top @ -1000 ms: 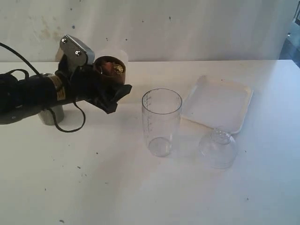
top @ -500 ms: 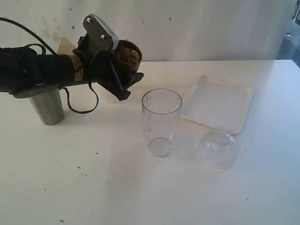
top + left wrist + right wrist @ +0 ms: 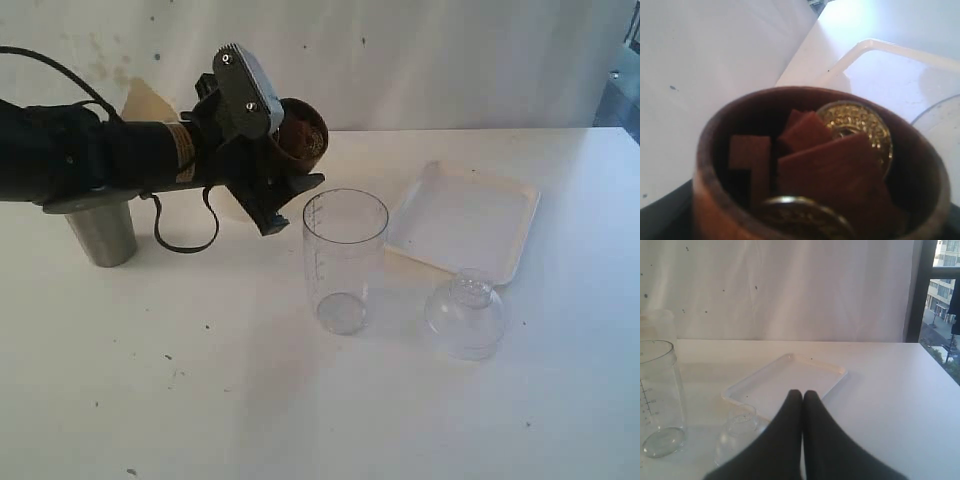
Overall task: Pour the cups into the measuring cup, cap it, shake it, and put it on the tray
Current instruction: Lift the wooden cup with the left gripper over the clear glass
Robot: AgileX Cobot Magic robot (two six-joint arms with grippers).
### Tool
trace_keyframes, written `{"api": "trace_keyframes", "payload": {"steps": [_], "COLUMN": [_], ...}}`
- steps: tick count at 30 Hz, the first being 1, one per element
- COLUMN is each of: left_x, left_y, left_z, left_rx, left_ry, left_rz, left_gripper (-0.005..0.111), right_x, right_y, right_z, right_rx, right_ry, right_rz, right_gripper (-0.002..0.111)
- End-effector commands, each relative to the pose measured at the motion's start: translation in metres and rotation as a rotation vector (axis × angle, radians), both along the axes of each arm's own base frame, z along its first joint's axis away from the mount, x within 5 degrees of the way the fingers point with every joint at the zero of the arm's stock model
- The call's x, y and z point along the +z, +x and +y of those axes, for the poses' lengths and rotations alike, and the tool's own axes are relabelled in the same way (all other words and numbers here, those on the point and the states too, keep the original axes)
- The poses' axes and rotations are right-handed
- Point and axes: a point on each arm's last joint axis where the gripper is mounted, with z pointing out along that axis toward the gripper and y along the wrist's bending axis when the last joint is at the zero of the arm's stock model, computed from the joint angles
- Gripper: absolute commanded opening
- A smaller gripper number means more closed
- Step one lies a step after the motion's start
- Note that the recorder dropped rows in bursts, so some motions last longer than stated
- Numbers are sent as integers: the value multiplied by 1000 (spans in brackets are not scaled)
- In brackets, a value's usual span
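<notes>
White counter [image 3: 250,400], grubby wall behind, and honestly barely started: left end effector [image 3: 285,150] clamped on the rounded brown wooden cup [image 3: 303,140], fully loaded, just up-left of the empty tall clear plastic measuring cup [image 3: 345,260] at centre; right end effector [image 3: 802,400] pinched together.

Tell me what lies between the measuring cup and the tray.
Nothing: bare white table separates the measuring cup from the tray, as the exterior view shows. The clear domed lid sits just off that gap, in front of the tray.
</notes>
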Motion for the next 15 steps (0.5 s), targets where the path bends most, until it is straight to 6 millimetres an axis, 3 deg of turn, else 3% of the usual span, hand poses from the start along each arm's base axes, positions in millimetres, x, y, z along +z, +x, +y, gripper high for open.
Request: {"api": "trace_keyframes", "payload": {"steps": [1, 9, 15], "left_x": [10, 14, 28], "left_y": [-2, 0, 11], "left_z": [-3, -4, -7], "left_rx": [-53, -75, -55], "left_ry": [19, 77, 82], "left_rz": [-95, -175, -220], "left_gripper": [0, 0, 0], "right_x": [0, 0, 0], "right_y": [0, 0, 0], "right_z": [0, 0, 0], "right_rx": [-4, -4, -4], "right_ry": [5, 5, 5], "right_rz": [-3, -3, -3], "right_gripper": [0, 0, 0]}}
